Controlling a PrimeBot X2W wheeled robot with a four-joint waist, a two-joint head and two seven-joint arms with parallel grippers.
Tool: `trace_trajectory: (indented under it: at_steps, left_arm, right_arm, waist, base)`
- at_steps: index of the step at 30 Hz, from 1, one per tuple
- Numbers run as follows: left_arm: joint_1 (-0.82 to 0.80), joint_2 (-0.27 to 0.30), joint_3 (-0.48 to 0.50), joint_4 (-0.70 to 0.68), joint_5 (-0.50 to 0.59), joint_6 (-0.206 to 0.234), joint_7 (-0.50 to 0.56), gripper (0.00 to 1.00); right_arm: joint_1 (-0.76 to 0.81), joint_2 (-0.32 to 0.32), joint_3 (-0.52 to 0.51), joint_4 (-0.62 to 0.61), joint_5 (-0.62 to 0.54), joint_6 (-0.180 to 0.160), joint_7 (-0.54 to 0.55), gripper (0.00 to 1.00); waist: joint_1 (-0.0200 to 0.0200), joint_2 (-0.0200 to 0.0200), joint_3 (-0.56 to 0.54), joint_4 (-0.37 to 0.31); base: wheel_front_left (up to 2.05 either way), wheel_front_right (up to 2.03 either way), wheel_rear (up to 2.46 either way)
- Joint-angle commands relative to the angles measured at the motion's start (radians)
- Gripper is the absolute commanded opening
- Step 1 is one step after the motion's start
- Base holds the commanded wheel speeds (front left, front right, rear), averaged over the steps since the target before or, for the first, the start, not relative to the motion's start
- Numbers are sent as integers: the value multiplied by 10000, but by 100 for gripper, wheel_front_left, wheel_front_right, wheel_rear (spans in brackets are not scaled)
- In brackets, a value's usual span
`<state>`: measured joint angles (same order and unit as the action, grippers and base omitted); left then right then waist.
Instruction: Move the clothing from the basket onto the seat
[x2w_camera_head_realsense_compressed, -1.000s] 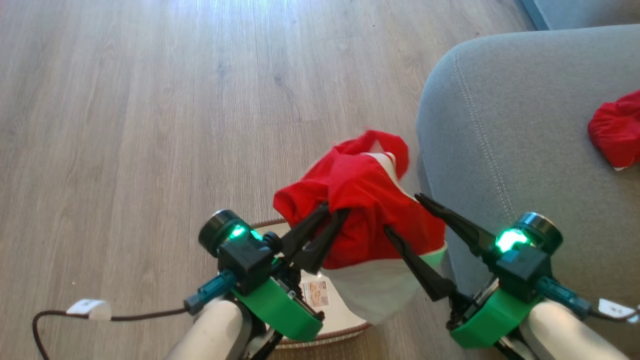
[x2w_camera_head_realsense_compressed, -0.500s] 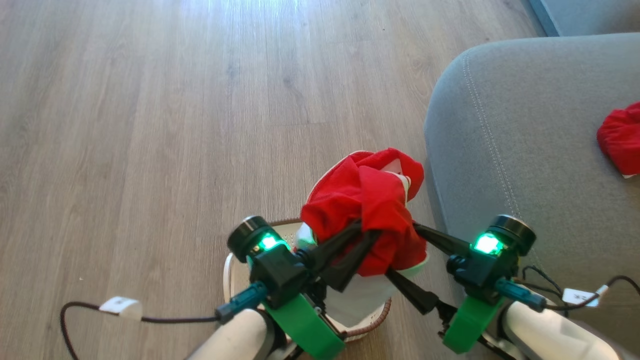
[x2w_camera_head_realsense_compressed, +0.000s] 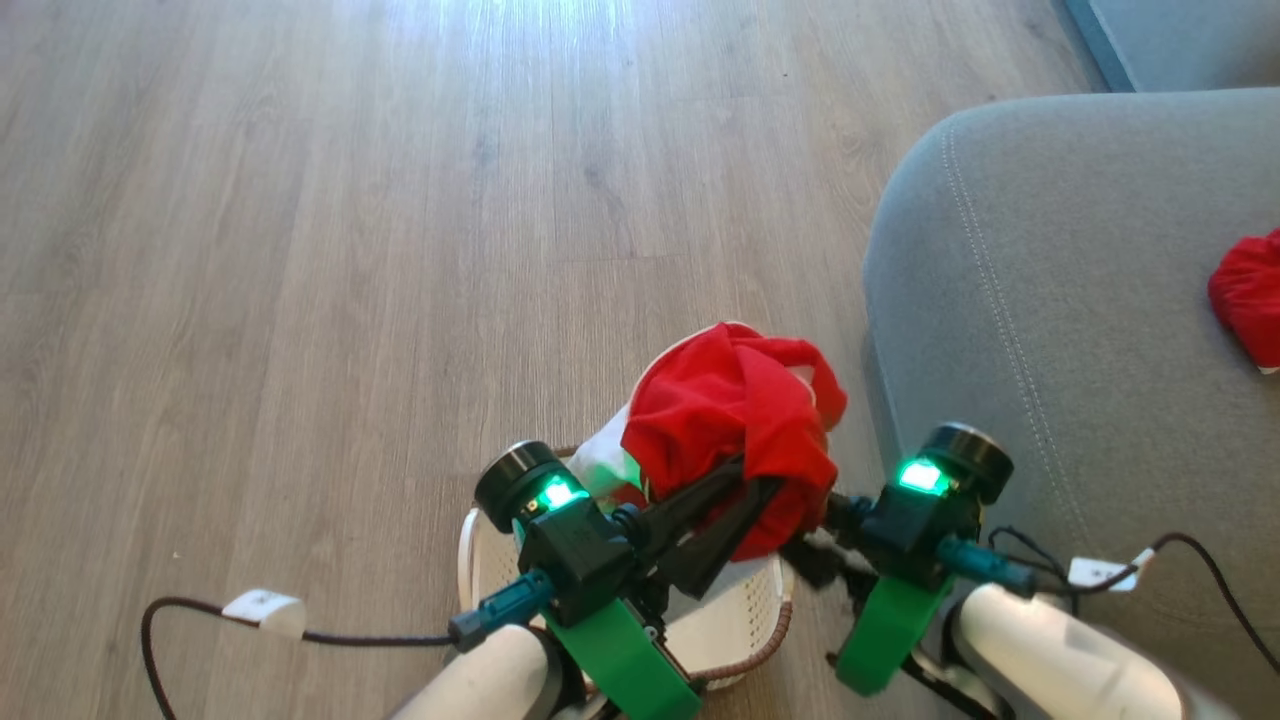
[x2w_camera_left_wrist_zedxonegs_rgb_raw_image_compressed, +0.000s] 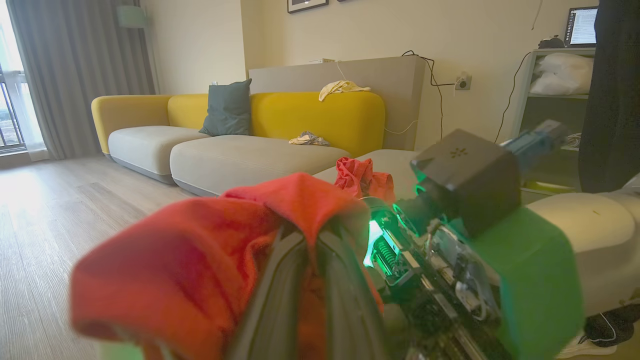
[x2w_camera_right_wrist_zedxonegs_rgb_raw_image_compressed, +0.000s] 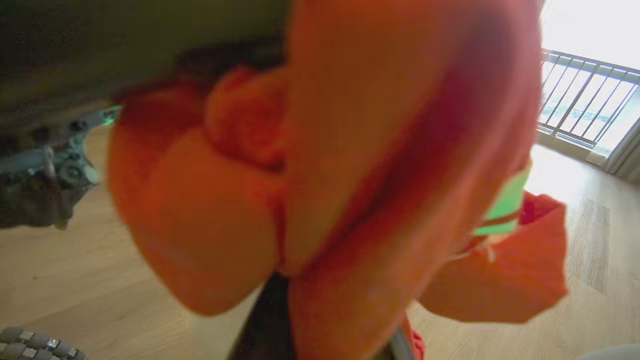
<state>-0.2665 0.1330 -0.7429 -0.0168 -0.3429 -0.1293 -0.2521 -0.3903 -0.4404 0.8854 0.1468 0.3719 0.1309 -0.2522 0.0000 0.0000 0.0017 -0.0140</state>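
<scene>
The garment (x2w_camera_head_realsense_compressed: 735, 420) is being held above the basket (x2w_camera_head_realsense_compressed: 745, 625); its hanging hem should be raised clear of the rim before swinging right onto the seat (x2w_camera_head_realsense_compressed: 1050, 300), where the other garment (x2w_camera_head_realsense_compressed: 1248, 295) is lying. It is being pinched between near-closed fingers of the left tool (x2w_camera_head_realsense_compressed: 762, 475); the right tool (x2w_camera_head_realsense_compressed: 815, 545) is at the cloth, partly open and closing.

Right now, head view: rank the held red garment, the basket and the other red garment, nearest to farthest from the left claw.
1. held red garment: pinched in the left claw and draped over its fingers.
2. basket: directly below the claw, on the floor.
3. other red garment: far right, lying on the seat.
</scene>
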Motion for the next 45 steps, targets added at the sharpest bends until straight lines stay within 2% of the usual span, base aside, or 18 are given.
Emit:
trace_trajectory:
  at_steps: [1,11,25,37,38,39,40,41,45]
  left_arm:
    - [-479,-8,362,-333,-41,-13,-97,0]
    - [-348,23,563,-282,-22,-13,-97,0]
    - [-192,126,509,14,151,-13,-97,0]
    - [-179,81,180,677,-143,-13,-97,0]
    - [-179,71,163,756,-145,-13,-97,14]
    - [-185,55,176,815,-121,-13,-97,47]
    - [-185,36,209,866,-77,-13,-97,97]
    - [-170,17,248,930,-42,-13,-97,100]
    - [-93,-44,379,1101,32,-13,-97,100]
  right_arm:
    - [-58,205,-337,-259,175,-2,-95,0]
    - [777,911,-1984,-566,46,-2,-95,0]
    - [1488,1740,-4354,-763,-836,-2,-95,0]
    - [1671,2119,-4582,-912,-972,-2,-95,0]
    - [1677,2127,-4591,-912,-974,-2,-95,0]
    - [1683,2133,-4608,-915,-980,-2,-95,0]
    - [1687,2135,-4636,-923,-990,-2,-95,0]
    - [1691,2137,-4672,-932,-1003,-2,-95,0]
    - [1699,2124,-4881,-957,-1074,-2,-95,0]
  waist:
    - [0,0,-19,36]
    - [0,0,34,88]
    - [0,0,88,25]
    - [0,0,92,-56]
    - [0,0,89,-59]
    - [0,0,88,-62]
    - [0,0,87,-67]
    - [0,0,86,-75]
    - [0,0,77,-118]
  base:
    - [0,0,0]
    - [0,0,0]
    - [0,0,0]
    - [0,0,0]
    - [0,0,0]
    - [0,0,0]
    - [0,0,0]
    - [0,0,0]
    - [0,0,0]
